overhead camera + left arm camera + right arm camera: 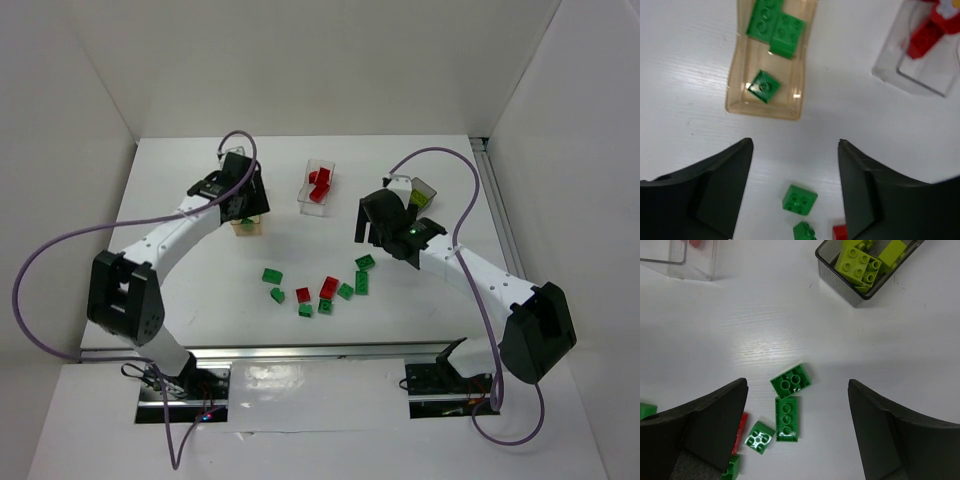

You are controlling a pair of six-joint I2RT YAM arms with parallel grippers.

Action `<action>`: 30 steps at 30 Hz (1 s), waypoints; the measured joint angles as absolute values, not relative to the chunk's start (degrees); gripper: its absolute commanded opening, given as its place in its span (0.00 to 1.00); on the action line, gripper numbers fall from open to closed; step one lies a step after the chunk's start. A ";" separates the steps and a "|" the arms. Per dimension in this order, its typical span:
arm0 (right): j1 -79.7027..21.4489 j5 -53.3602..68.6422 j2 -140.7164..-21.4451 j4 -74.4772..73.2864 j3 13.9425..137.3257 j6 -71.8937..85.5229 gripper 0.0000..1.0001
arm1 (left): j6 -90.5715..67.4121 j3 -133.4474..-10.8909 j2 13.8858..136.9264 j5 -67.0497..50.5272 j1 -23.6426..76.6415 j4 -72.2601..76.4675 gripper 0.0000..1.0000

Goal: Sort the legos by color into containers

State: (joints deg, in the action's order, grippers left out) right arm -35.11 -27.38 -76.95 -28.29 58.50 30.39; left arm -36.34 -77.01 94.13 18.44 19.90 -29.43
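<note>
**Sort part-done: both pincers empty, next pick pending**

Left gripper [795, 145]: hanging wide open and empty, with the tan container [732, 85] of greens sitting at its 12 o'clock.
Right gripper [797, 385]: likewise gaping, carrying nothing, hovering over the loose legos [329, 287].
Clear container [320, 187], holding reds, is lying at 12 o'clock of that pile.
Dark container [840, 277], holding yellow-greens, is lying at 2 o'clock.
Judged step: choosing the next brick.
Long green brick [787, 418] is lying flat, its long axis running 12-to-6 between the fingers. Descending and closing across its narrow width is looking simplest.
</note>
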 measured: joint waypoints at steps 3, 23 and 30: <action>-35.11 -27.18 -76.95 -28.29 58.50 30.39 0.88 | -35.59 -72.18 89.78 14.81 22.87 -28.40 0.92; -35.11 -26.13 -76.95 -28.25 58.50 30.39 0.88 | -39.33 -58.39 97.91 13.50 35.20 -27.05 0.74; -35.11 -26.13 -76.95 -28.25 58.50 30.39 0.88 | -38.76 -61.82 100.31 11.99 35.18 -26.70 0.71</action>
